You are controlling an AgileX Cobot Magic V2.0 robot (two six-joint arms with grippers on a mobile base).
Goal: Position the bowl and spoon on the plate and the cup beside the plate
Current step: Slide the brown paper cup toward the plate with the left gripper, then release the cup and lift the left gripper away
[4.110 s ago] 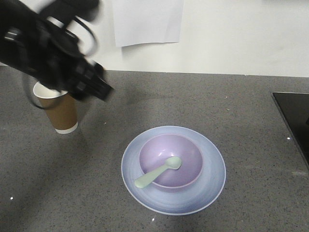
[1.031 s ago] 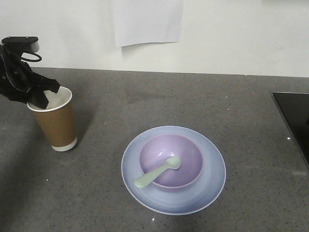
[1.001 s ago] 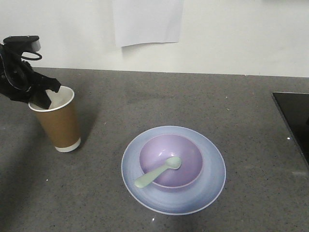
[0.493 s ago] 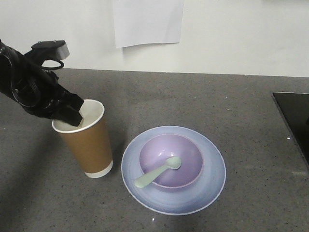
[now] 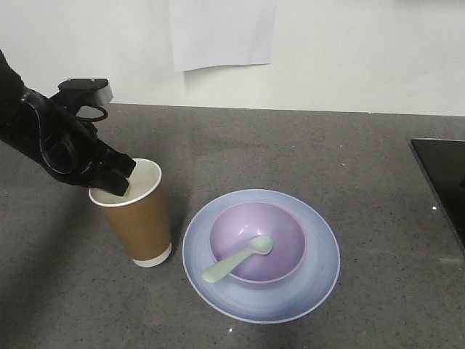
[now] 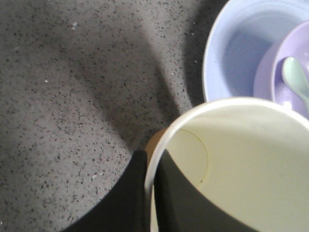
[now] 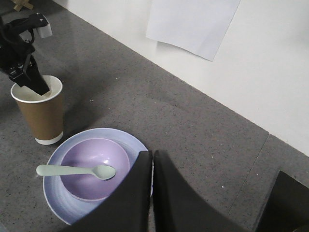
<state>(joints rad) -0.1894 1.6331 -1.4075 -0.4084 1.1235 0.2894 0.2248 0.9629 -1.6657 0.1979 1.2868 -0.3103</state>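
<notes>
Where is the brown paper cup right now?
In the front view the brown paper cup is held upright just above the grey counter, just left of the round pale blue plate, its rim pinched by the left gripper.

In front of me the grey speckled counter (image 5: 305, 145) runs back to a white wall (image 5: 363, 51). A blank sheet of white paper (image 5: 221, 33) hangs on that wall. A flat black panel (image 5: 443, 174) sits at the counter's right edge.

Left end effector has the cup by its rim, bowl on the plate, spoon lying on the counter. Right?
Not quite. The spoon lies in the bowl, not on the counter; the front view shows it. The left end effector does grip the cup rim, and the bowl sits on the plate.
</notes>
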